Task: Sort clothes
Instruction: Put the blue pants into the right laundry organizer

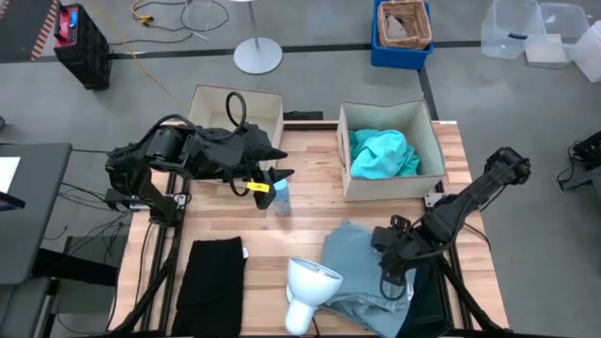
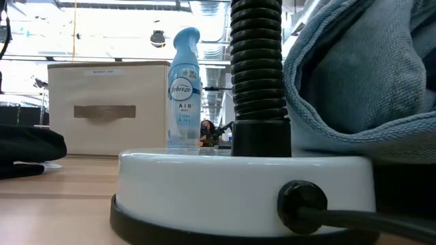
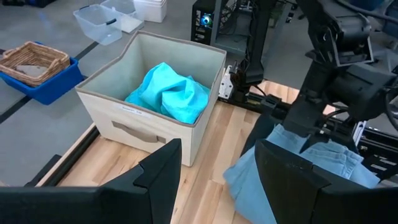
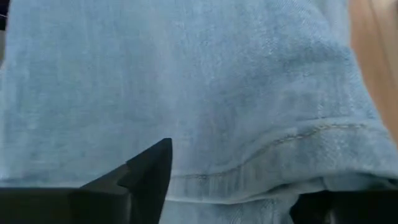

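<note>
Right gripper [image 1: 387, 272], jaws wide, rests over the muted grey-blue denim garment [image 1: 362, 268] near the worktop [image 1: 310, 207] front edge; left gripper [image 1: 282, 176] jaws part-open, empty.

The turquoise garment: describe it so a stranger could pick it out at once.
Start at the wooden table and find the two beige boxes along its far edge. The turquoise garment lies crumpled inside the right box; the left box shows no cloth. It is the only bright garment: the grey-blue garment and black garment lie on the tabletop.
</note>
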Robot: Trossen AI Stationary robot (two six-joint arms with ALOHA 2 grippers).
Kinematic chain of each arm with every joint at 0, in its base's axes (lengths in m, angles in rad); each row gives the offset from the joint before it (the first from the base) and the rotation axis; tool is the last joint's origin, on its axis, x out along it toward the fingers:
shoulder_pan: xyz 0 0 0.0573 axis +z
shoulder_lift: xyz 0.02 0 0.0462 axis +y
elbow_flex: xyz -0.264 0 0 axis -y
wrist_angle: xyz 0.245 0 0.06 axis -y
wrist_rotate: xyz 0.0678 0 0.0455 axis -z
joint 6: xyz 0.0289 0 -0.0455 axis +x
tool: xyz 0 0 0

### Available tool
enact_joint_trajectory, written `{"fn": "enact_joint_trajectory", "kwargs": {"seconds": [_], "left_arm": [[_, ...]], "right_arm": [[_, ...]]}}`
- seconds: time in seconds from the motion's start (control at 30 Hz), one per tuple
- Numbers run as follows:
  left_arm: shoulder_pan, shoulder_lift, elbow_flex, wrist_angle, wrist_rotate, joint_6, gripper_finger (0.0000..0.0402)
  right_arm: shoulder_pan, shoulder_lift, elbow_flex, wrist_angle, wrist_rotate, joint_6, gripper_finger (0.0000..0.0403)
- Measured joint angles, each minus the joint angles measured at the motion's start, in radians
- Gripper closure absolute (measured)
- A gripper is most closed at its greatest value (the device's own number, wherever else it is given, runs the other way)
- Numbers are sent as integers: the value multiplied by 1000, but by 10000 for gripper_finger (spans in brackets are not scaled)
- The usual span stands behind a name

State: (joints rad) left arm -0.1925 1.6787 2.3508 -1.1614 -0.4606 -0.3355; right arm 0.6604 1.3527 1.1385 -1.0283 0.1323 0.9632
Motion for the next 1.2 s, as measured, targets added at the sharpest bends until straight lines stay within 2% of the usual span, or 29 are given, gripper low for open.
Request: {"fn": "enact_joint_trajectory", "kwargs": {"seconds": [0.27,0.4,0.63,0.83,0.97,1.2], "left_arm": [[0,0,0,1,0,14,203],[0,0,0,1,0,14,203],[0,0,0,1,0,15,203],[0,0,0,1,0,15,203],[0,0,0,1,0,15,203],[0,0,0,1,2,15,203]], "right_arm": [[43,79,-5,-10,-13,80,96],[58,147,-5,61,-71,86,95],[85,255,-3,109,-107,112,95],[83,349,-1,150,-126,89,96],[69,424,3,182,-177,61,97],[28,444,1,202,-223,42,106]]}}
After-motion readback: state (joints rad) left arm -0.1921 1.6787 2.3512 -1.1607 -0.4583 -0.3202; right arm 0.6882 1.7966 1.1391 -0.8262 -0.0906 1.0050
